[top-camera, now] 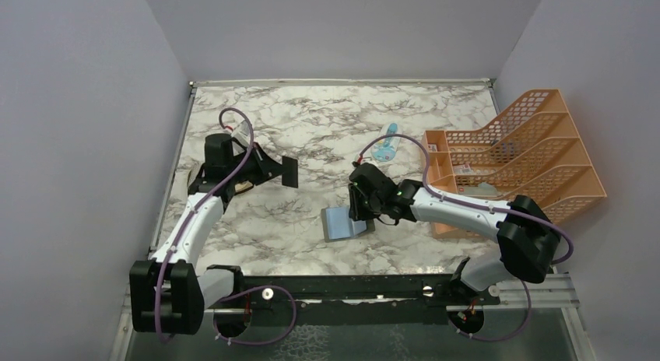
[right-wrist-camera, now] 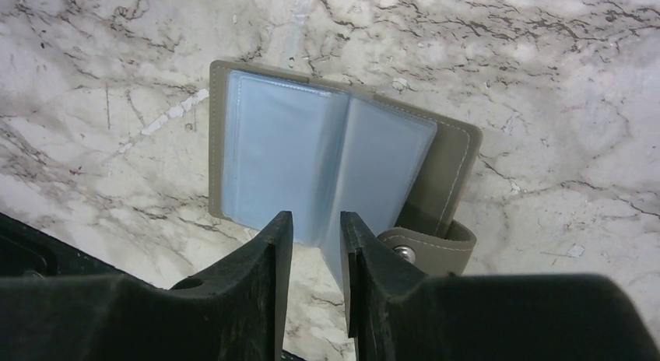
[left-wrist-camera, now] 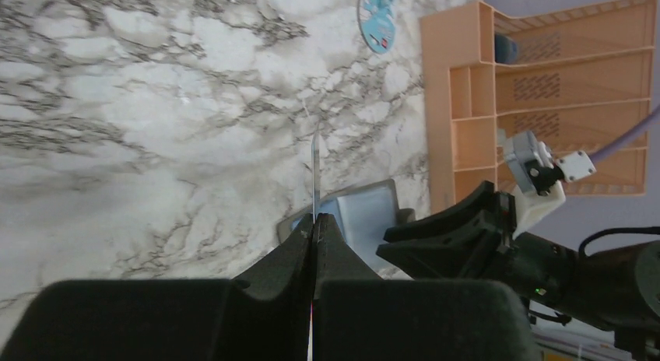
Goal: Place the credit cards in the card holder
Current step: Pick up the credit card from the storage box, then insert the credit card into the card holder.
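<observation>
We see an orange mesh file rack (top-camera: 537, 143) crowding the table's (top-camera: 311, 120) right edge and a blue-and-white packet (top-camera: 385, 145) behind centre. There is bare marble between the grippers. The card holder (right-wrist-camera: 288, 143) lies open near centre, with a grey cover, pale blue pockets and its tab out. Over it the right gripper (right-wrist-camera: 315, 217) has its fingers slightly spread. The left gripper (left-wrist-camera: 314, 225) pinches one credit card (left-wrist-camera: 315, 170) on edge, well left of the holder.

- Desk (top-camera: 311, 120): white marble pattern with grey veining, enclosed by plain pale walls (top-camera: 342, 26).
- Orange mesh file rack (top-camera: 545, 143): at the desk's right edge, stepped tiers, with small open compartments along its left side.
- Light blue-and-white packet (top-camera: 386, 143): lying flat, near the rack's left corner, not touching it.
</observation>
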You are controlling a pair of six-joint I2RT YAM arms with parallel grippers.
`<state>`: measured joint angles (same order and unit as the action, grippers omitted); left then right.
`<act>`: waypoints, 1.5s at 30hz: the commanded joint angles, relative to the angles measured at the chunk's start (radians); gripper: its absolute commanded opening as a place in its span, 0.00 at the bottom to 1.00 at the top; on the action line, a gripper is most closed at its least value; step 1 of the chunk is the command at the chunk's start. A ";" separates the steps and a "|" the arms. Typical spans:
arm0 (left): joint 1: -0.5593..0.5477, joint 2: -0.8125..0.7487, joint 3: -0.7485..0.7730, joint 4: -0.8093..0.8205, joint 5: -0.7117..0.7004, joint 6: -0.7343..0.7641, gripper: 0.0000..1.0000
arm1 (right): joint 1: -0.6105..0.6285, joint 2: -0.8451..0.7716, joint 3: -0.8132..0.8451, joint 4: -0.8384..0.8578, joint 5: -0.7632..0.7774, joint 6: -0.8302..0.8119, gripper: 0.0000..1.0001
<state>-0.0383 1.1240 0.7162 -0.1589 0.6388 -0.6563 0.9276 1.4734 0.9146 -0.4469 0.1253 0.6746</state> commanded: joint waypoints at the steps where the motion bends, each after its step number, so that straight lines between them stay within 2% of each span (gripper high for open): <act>1: -0.090 -0.020 -0.048 0.119 0.044 -0.112 0.00 | -0.003 -0.004 -0.012 -0.033 0.059 -0.009 0.28; 12: -0.376 -0.017 -0.228 0.407 -0.088 -0.344 0.00 | -0.004 0.004 -0.050 -0.036 0.103 0.009 0.23; 24: -0.586 0.130 -0.271 0.512 -0.228 -0.417 0.00 | -0.007 0.009 -0.092 -0.026 0.117 0.033 0.18; 34: -0.632 0.308 -0.262 0.607 -0.243 -0.417 0.00 | -0.007 -0.021 -0.141 -0.015 0.111 0.055 0.18; 45: -0.635 0.354 -0.266 0.622 -0.274 -0.395 0.00 | -0.009 -0.021 -0.139 -0.014 0.146 0.042 0.16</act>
<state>-0.6693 1.4605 0.4496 0.4259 0.4057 -1.0668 0.9218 1.4567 0.7769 -0.4717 0.2279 0.7132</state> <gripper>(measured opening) 0.010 0.172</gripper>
